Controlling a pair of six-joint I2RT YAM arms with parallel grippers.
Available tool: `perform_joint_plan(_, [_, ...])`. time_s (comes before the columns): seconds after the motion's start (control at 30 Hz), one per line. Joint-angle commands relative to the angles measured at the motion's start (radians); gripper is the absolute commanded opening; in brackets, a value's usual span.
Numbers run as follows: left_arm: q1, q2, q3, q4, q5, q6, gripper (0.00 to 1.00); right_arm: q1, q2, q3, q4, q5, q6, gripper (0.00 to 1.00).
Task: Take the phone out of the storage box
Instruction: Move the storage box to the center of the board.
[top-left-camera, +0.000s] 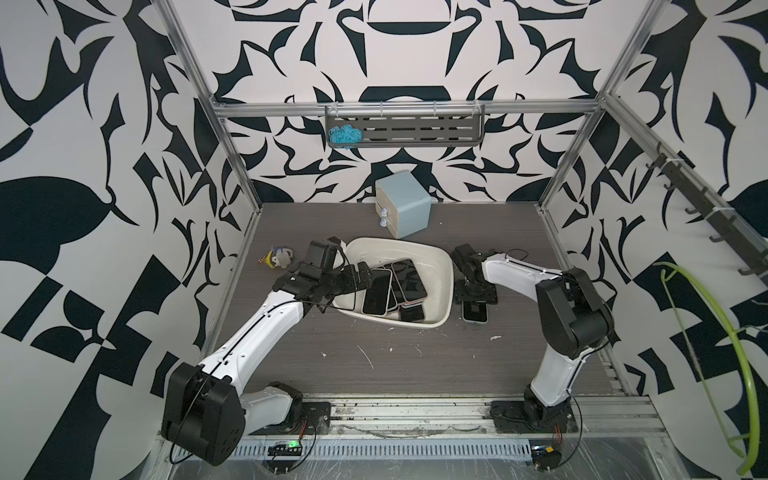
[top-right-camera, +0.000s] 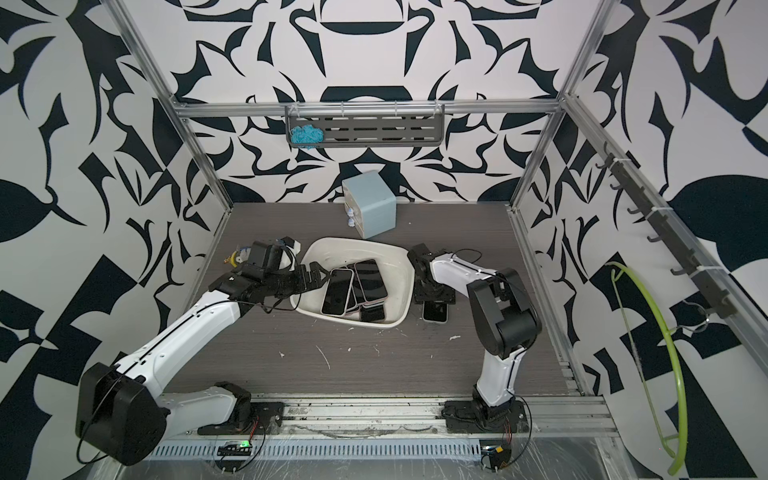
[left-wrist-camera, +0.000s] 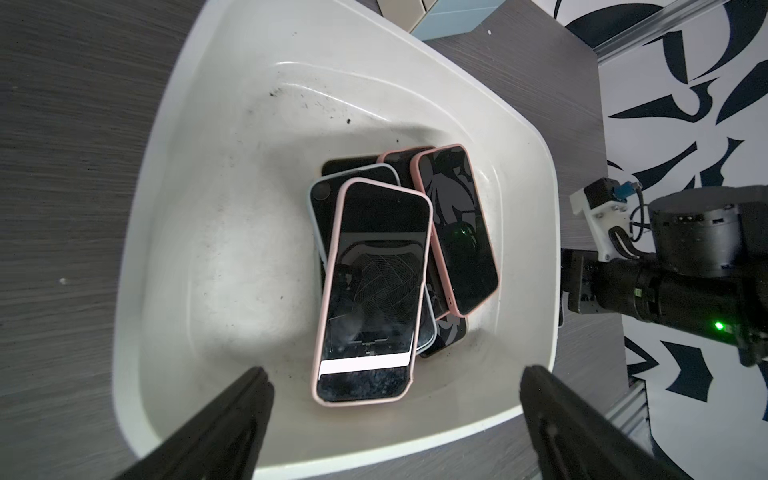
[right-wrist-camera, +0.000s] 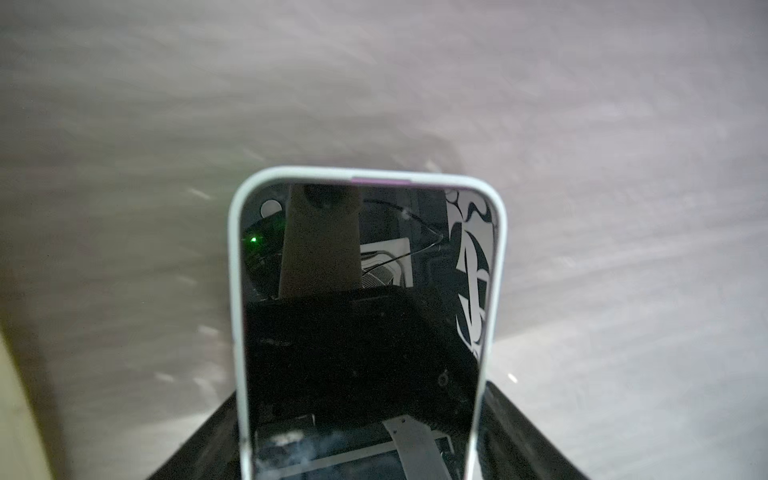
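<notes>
Two steps overlap: right gripper (top-left-camera: 475, 298) grasps pale-cased phone (top-left-camera: 475, 313) right of storage box (top-left-camera: 441, 266), release likely next; left gripper (left-wrist-camera: 395, 374) gapes above pink-cased phone (left-wrist-camera: 370, 291).

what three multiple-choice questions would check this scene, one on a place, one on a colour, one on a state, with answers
1. Relative to the storage box, where is the pale-cased phone between the right fingers?
A) inside it
B) outside it, beside its wall
C) beneath it

2. What colour is the case of the top phone in the box?
A) pink
B) green
C) black

3. How are the left fingers?
A) shut on a phone
B) open, holding nothing
C) out of view

Answers:
1 B: both top views show it just past the box's outer wall.
2 A: the left wrist view shows a pink rim around its screen.
3 B: they stand wide apart above the box, touching no phone.
</notes>
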Motion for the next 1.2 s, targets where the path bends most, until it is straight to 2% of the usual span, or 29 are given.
perform_joint_plan(0.0, [0.007,-0.021,-0.008,-0.038,-0.010,0.022,1.00,0.030,0.030,0.022,0.029,-0.051,-0.045,0.64])
perform_joint_plan(0.17, [0.014,-0.030,-0.014,-0.039,-0.022,0.023,1.00,0.030,0.024,-0.013,0.014,-0.050,-0.077,0.67])
perform_joint_plan(0.37, [0.042,-0.002,0.007,-0.042,-0.002,0.032,1.00,0.024,0.015,-0.053,-0.008,-0.045,-0.097,0.85])
perform_joint_plan(0.43, [0.050,0.012,0.015,-0.036,0.011,0.032,1.00,0.024,-0.005,-0.056,-0.021,-0.043,-0.100,0.96])
perform_joint_plan(0.5, [0.056,0.024,0.024,-0.033,0.020,0.031,1.00,0.024,-0.046,-0.063,-0.029,-0.041,-0.097,1.00])
perform_joint_plan(0.7, [0.061,0.038,0.048,-0.024,0.024,0.032,1.00,0.023,-0.207,0.003,-0.168,0.054,-0.077,1.00])
perform_joint_plan(0.8, [0.061,0.039,0.052,-0.014,0.032,0.038,1.00,0.041,-0.293,0.080,-0.198,0.019,-0.053,1.00])
perform_joint_plan(0.87, [0.061,0.047,0.054,-0.010,0.045,0.059,1.00,0.048,-0.291,0.147,-0.222,-0.051,-0.041,1.00])
perform_joint_plan(0.93, [0.056,0.112,0.067,-0.030,0.040,0.093,1.00,0.064,-0.259,0.210,-0.230,-0.131,-0.034,0.99])
perform_joint_plan(1.0, [0.047,0.174,0.108,-0.092,0.021,0.132,0.97,0.086,-0.228,0.250,-0.231,-0.150,-0.025,0.99])
perform_joint_plan(1.17, [-0.038,0.322,0.211,-0.167,-0.047,0.237,0.98,0.098,-0.188,0.244,-0.158,-0.242,0.028,0.99])
